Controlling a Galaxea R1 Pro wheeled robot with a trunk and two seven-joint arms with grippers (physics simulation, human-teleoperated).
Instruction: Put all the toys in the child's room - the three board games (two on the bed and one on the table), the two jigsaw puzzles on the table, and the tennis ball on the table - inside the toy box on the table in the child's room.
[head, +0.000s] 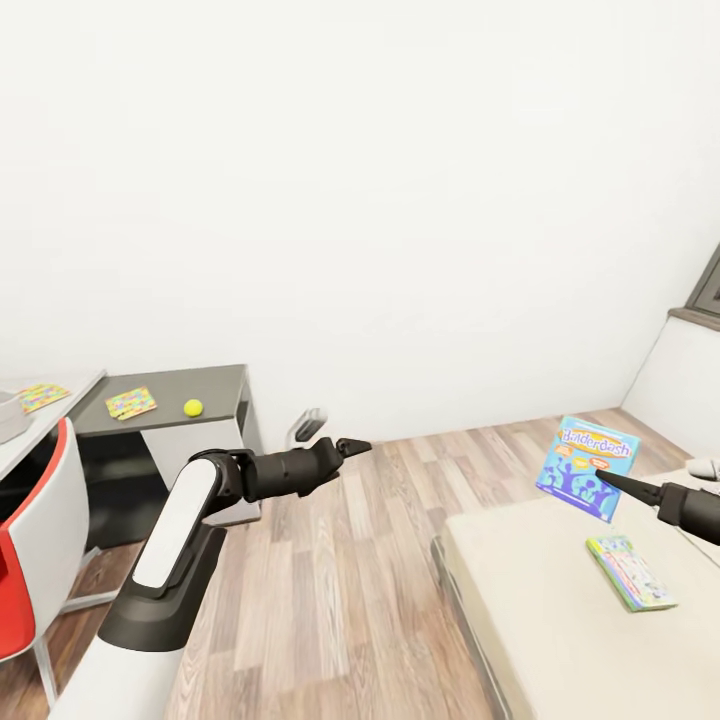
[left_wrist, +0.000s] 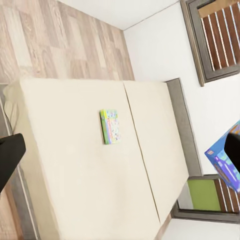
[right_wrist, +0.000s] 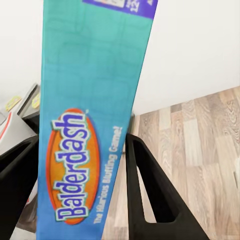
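Note:
My right gripper (head: 607, 479) is shut on the blue "Balderdash" board game (head: 588, 467) and holds it in the air over the beige bed (head: 530, 600). In the right wrist view the box (right_wrist: 85, 100) stands between both fingers (right_wrist: 150, 190). A green-edged board game (head: 630, 572) lies flat on the bed (left_wrist: 75, 165), also seen from the left wrist (left_wrist: 110, 126). My left gripper (head: 352, 446) hangs open and empty over the floor. On the dark side table (head: 215, 385) lie a jigsaw puzzle (head: 131, 403) and the tennis ball (head: 193, 407). A second jigsaw puzzle (head: 42, 397) lies on the pale desk beside the toy box corner (head: 8, 418).
A red and white chair (head: 30, 540) stands at the desk on the left. Wood-plank floor (head: 350, 560) runs between the side table and the bed. The grey headboard (left_wrist: 182, 145) meets the white wall. A dark frame (head: 708, 290) hangs at the far right.

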